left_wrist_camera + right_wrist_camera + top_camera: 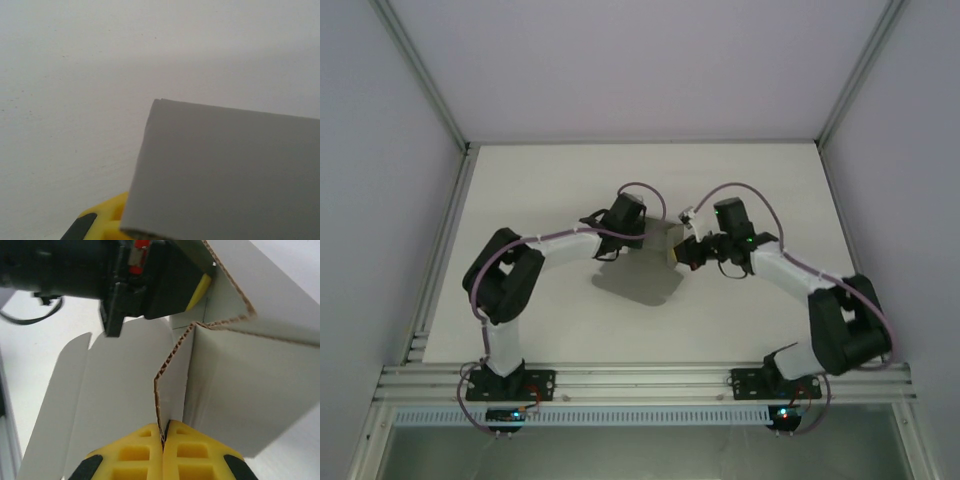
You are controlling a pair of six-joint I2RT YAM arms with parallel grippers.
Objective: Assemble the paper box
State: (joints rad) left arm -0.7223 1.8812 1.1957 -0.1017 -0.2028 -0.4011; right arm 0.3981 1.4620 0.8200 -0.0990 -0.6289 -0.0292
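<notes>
The paper box [664,243] hangs above the middle of the table, held between both arms as a partly folded grey card with open flaps. My right gripper [686,252] is shut on a thin corrugated wall edge [159,395], its yellow fingertips [145,450] pressed together around it [163,436]. My left gripper [646,238] holds the opposite side. One yellow finger [199,290] of it lies against an upper flap, under its black body [150,275]. In the left wrist view a grey panel [225,175] covers the jaws, beside one yellow finger [107,220].
The white table [540,200] lies below, with the box's shadow [635,285] on it. An aluminium rail [640,382] runs along the near edge by both arm bases. Frame posts [420,75] and pale walls close in the sides and back.
</notes>
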